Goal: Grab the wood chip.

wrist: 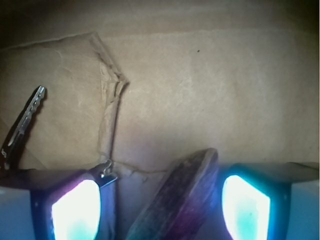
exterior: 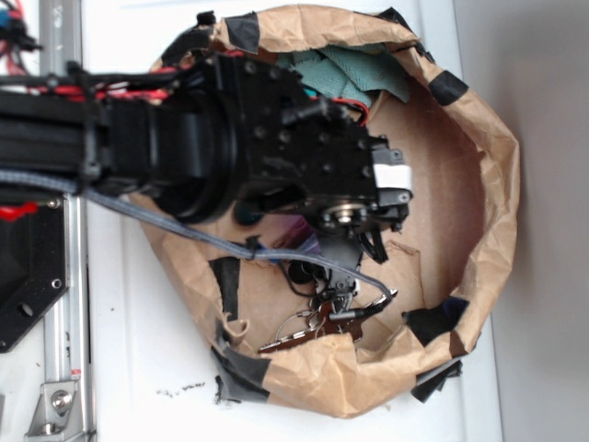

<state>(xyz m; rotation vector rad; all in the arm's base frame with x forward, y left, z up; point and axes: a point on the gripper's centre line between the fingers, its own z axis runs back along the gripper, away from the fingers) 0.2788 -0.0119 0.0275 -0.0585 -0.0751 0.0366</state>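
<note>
The robot arm point(exterior: 184, 138) reaches over a brown paper nest point(exterior: 479, 138) patched with black tape, standing on a white worktop point(exterior: 138, 368). The gripper point(wrist: 160, 200) hangs low inside it, above the cardboard floor point(wrist: 200, 90). In the wrist view the two glowing fingers point(wrist: 75, 210) stand apart, and the wood chip point(wrist: 182, 195), dark and rough-grained, lies slanting between them, nearer the one at the right of the picture. Whether the fingers touch the chip I cannot tell. A bunch of keys point(exterior: 317, 318) lies near the nest's taped rim; one key point(wrist: 25, 125) shows at the wrist view's left. Teal cloth point(exterior: 354, 74) sits behind the arm.
</note>
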